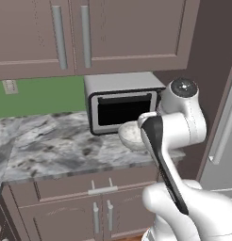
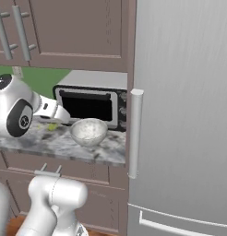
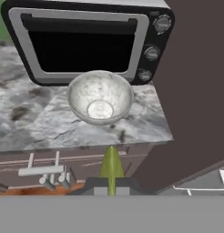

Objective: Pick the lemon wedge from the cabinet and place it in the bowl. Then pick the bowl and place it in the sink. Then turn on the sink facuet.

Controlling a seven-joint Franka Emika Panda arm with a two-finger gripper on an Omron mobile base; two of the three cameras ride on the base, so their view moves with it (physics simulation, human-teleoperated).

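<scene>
Marble-grey bench (image 3: 86, 127) is carrying the bowl (image 3: 100, 98), which is sitting upright right in front of the toaster oven (image 3: 86, 41), close to that oven's knob side and near the bench's front edge. Nothing is lying inside the bowl.

From the hand view, the pincer (image 3: 111, 184) is hovering on the near side of the bowl, out past the bench edge, and it's clamping the lemon wedge (image 3: 111, 166) between its tips, jaws squeezed narrow on it. The wedge is sticking up as a thin yellow-green sliver pointing toward the bowl, not touching it.

In the right base view the wedge (image 2: 52, 126) is showing as a tiny yellow-green speck just left of the bowl (image 2: 89, 131), at the end of the arm (image 2: 51, 109). In the left base view the bowl (image 1: 131, 135) is peeking out from behind the arm (image 1: 162, 155), still in front of the oven (image 1: 120, 106).

Brown cabinet (image 1: 89, 35) doors are hanging closed above the oven, and a steel fridge (image 2: 180, 115) is standing off to the oven's right.
</scene>
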